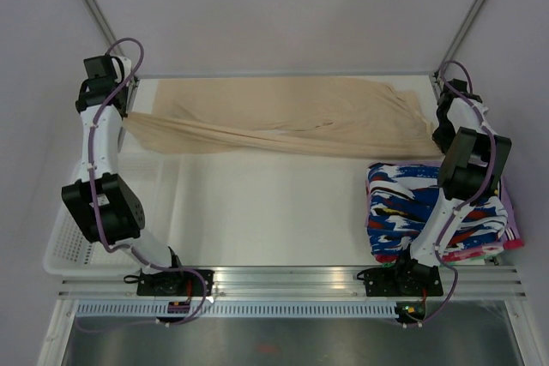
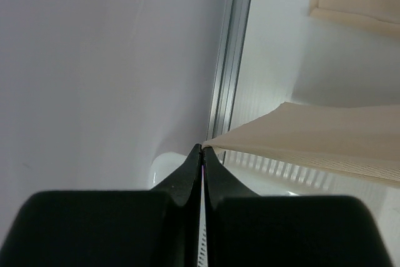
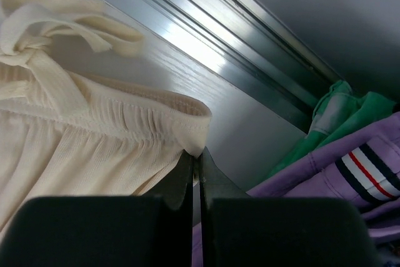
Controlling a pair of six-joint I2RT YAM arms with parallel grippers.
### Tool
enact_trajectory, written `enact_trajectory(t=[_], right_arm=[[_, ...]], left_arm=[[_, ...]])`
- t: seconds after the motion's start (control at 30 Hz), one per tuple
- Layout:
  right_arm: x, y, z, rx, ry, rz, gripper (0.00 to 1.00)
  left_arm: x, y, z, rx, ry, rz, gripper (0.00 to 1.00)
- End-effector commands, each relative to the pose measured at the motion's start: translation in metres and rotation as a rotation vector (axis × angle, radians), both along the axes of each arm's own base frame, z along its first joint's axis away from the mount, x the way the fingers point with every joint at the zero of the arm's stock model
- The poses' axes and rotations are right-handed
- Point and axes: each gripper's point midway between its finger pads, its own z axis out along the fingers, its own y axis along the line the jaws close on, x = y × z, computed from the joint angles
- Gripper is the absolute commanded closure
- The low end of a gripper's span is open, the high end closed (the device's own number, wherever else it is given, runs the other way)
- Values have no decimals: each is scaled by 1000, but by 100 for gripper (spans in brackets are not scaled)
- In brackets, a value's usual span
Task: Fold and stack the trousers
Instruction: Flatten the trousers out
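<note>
The left arm (image 1: 96,156) rose from its base at the near edge, bent outward at the elbow and reached toward the far left. Its left end effector (image 2: 202,149) was closed, fingertips pinched on a corner of the trousers (image 1: 283,126). The right arm (image 1: 433,220) stood steeply, folded at the elbow, with the right end effector (image 3: 195,154) clamped shut on the waistband at the far right.

The trousers (image 1: 283,122) are thin, matt beige cloth (finely gathered and ribbed along the waistband (image 3: 125,120)). The table (image 1: 257,203) looks smooth, white and faintly glossy. Its edge rail (image 3: 206,35) is brushed metal with a sheen. The left gripper (image 2: 202,148) is matt black plastic.
</note>
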Motion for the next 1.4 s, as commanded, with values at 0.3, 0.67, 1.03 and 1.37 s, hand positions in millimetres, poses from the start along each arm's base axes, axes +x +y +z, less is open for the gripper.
enact_trajectory(t=[0.3, 0.67, 1.03, 1.37], right_arm=[[-5, -7, -8, 8, -10, -44, 100], [-14, -10, -17, 3, 26, -48, 100], [-11, -11, -19, 16, 5, -64, 100], [-4, -10, -26, 36, -14, -61, 100]], left_arm=[[-60, -32, -22, -17, 22, -122, 98], [-85, -8, -62, 60, 170, 22, 98], [-76, -12, 39, 102, -289, 69, 70], [-13, -26, 73, -119, -440, 55, 12]])
